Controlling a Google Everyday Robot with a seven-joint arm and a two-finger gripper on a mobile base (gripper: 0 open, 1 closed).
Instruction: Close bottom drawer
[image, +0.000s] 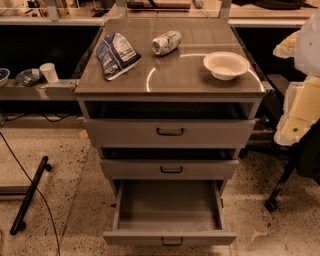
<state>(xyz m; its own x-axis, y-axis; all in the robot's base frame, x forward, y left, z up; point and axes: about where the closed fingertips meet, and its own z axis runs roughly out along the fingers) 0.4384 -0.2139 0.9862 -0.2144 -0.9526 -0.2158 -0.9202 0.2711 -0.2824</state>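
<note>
We see the pale cream gripper (299, 112) at the right edge, its fingers wide apart, beside the grey metal three-drawer cabinet (175, 75) and well apart from its narrow grey bottom drawer (170, 210) with a small dark bar handle (171, 241), pulled far out.

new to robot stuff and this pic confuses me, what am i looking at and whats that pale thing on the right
A single camera looks down at the front of a grey cabinet; where it is mounted isn't known. The pale shapes at the right edge are the robot's arm and its gripper, beside the cabinet and touching no drawer. On top lie a blue-and-white bag, a can on its side and a white bowl. The bottom drawer is pulled far out and empty.
</note>
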